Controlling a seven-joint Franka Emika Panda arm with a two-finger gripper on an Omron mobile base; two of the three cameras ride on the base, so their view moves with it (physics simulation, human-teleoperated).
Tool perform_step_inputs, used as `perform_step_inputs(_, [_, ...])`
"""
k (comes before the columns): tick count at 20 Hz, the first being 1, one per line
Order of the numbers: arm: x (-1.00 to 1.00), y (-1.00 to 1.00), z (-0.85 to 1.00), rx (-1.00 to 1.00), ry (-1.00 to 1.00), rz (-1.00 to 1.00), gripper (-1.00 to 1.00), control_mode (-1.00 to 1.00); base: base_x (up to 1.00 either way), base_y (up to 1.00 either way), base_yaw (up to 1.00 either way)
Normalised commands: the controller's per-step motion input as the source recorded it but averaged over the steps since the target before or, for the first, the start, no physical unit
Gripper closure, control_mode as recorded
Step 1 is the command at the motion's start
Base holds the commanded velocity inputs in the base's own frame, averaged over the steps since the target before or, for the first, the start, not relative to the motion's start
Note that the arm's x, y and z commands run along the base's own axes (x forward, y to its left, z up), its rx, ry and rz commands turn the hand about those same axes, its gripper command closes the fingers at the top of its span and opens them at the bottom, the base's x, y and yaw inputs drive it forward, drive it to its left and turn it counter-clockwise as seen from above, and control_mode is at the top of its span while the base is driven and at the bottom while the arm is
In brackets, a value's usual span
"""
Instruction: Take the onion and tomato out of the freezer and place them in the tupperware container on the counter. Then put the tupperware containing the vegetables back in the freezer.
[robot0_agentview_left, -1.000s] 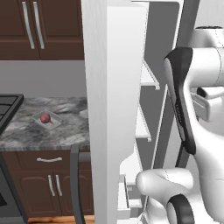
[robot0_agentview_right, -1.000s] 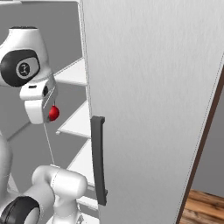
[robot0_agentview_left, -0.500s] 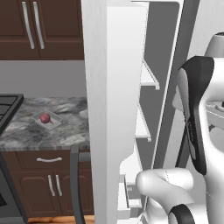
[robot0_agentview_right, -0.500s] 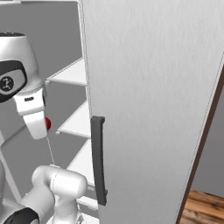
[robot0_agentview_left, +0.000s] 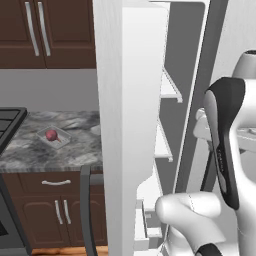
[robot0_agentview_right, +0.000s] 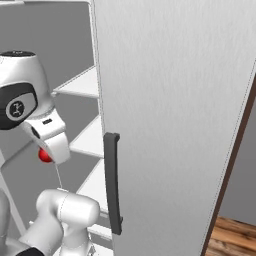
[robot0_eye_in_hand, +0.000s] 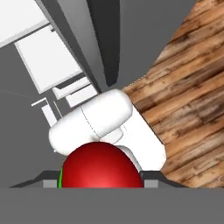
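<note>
My gripper is shut on the tomato, a glossy bright red ball, and holds it in front of the open freezer's white shelves. In the hand view the tomato sits large between the jaws of the gripper, above the floor. The dull purple-red onion lies in the tupperware container on the marbled counter, left of the freezer.
The open freezer door with its dark bar handle stands close on the right. A black stove borders the counter on the left. Dark wood cabinets hang above the counter. Wooden floor lies below the hand.
The hand has come down and drawn back from the freezer shelves with the tomato still in its grip. The onion and container have not moved.
</note>
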Motion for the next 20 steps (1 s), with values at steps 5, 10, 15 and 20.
perform_step_inputs(5, [-0.03,0.00,-0.33,0.00,-0.02,0.32,1.00,-1.00,0.00,0.00,0.00])
perform_step_inputs(10, [-0.25,-0.03,-0.03,0.00,-0.06,0.10,1.00,1.00,-0.60,-0.03,0.11])
perform_step_inputs(15, [0.00,0.00,0.00,0.00,0.00,0.00,1.00,1.00,-1.00,0.11,0.11])
perform_step_inputs(20, [0.00,0.00,0.00,0.00,0.00,0.00,1.00,1.00,-0.65,0.87,0.03])
